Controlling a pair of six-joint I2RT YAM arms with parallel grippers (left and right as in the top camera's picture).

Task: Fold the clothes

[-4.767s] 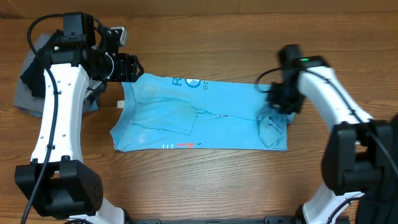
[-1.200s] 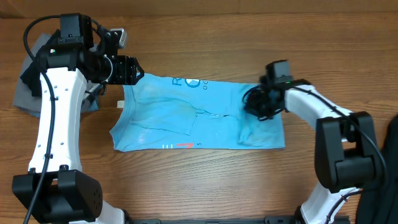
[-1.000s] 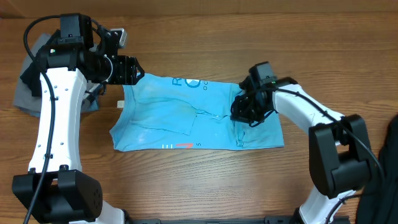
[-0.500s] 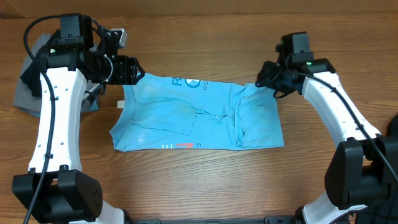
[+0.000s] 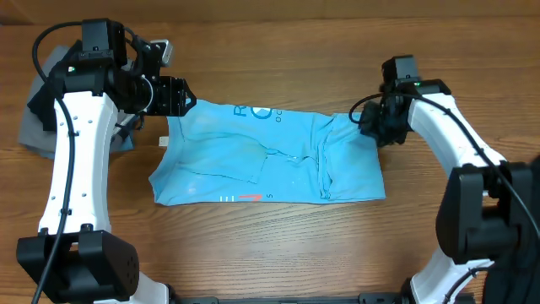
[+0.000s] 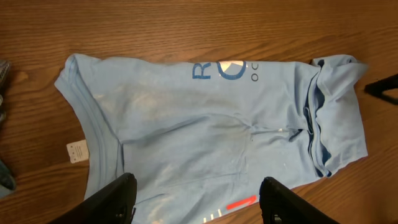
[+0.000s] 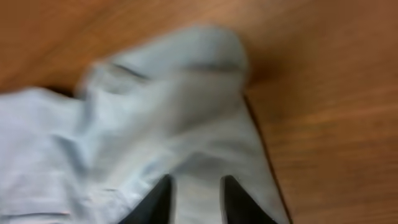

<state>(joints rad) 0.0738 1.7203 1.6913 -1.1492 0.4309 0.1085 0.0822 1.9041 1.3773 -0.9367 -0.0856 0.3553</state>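
Observation:
The light blue T-shirt (image 5: 253,156) lies flat across the table's middle, its right end folded inward into a ridge (image 5: 325,165). In the left wrist view the shirt (image 6: 205,118) shows blue lettering and a white neck tag (image 6: 76,150). My left gripper (image 5: 173,95) hovers over the shirt's upper left corner, open wide and empty (image 6: 199,202). My right gripper (image 5: 371,125) is over the shirt's upper right corner. In the blurred right wrist view its fingers (image 7: 199,202) stand a little apart just above the cloth (image 7: 174,93), holding nothing.
Grey and black folded garments (image 5: 38,110) lie at the far left edge, behind my left arm. Bare wooden table (image 5: 270,245) surrounds the shirt. The right gripper's black tip shows at the right edge of the left wrist view (image 6: 385,87).
My right gripper carried the shirt's right end inward, let it go, swung back to the upper right, and now sits lower over that corner. The left arm has not moved.

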